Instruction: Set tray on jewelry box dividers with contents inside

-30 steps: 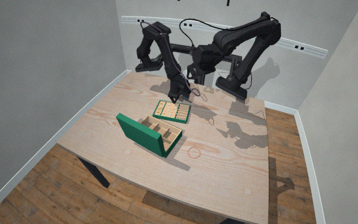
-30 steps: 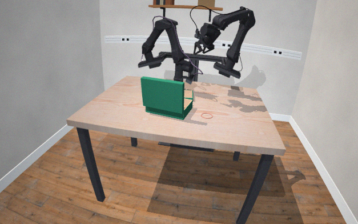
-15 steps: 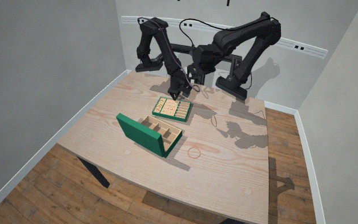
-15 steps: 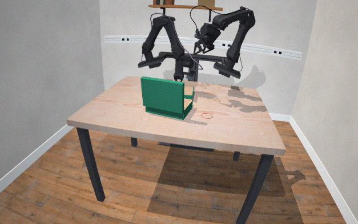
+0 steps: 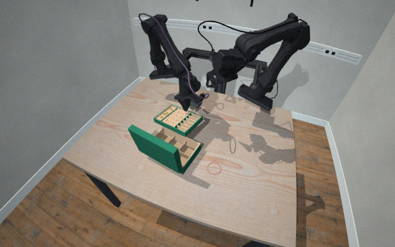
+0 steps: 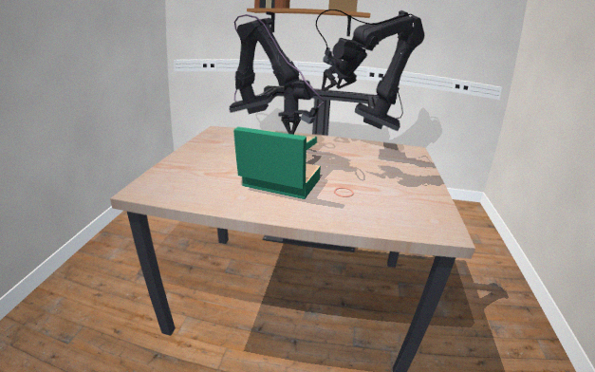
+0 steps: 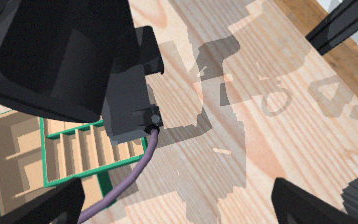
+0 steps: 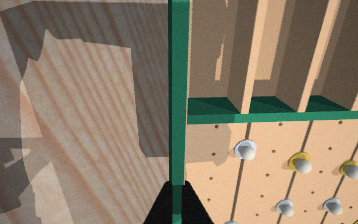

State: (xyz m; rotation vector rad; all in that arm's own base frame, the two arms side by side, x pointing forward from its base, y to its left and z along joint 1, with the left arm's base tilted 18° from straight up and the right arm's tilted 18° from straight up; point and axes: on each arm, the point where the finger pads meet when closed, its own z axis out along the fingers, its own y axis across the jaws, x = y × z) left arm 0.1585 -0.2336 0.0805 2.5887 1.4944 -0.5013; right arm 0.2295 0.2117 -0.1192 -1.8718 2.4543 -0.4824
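Observation:
The green-rimmed tray (image 5: 169, 127) (image 6: 312, 143) (image 7: 95, 170) (image 8: 179, 75) hangs above the table on the arms' side of the jewelry box and looks about level. Studs (image 8: 246, 150) sit in its middle panel, and narrow divided slots lie at one end. The green jewelry box (image 5: 154, 150) (image 6: 270, 158) stands with its lid raised; tan dividers show inside. My right gripper (image 5: 186, 109) (image 6: 291, 133) (image 8: 177, 191) is shut on the tray's wall on the side away from the box. My left gripper (image 6: 334, 87) (image 7: 177, 186) is open and empty, high up beside the right arm.
The upright lid stands on the box's far side from the arms. A thin red ring (image 5: 214, 168) (image 6: 343, 192) lies on the table (image 5: 246, 195) (image 6: 195, 190) beside the box. A purple cable (image 7: 147, 162) loops from the right arm.

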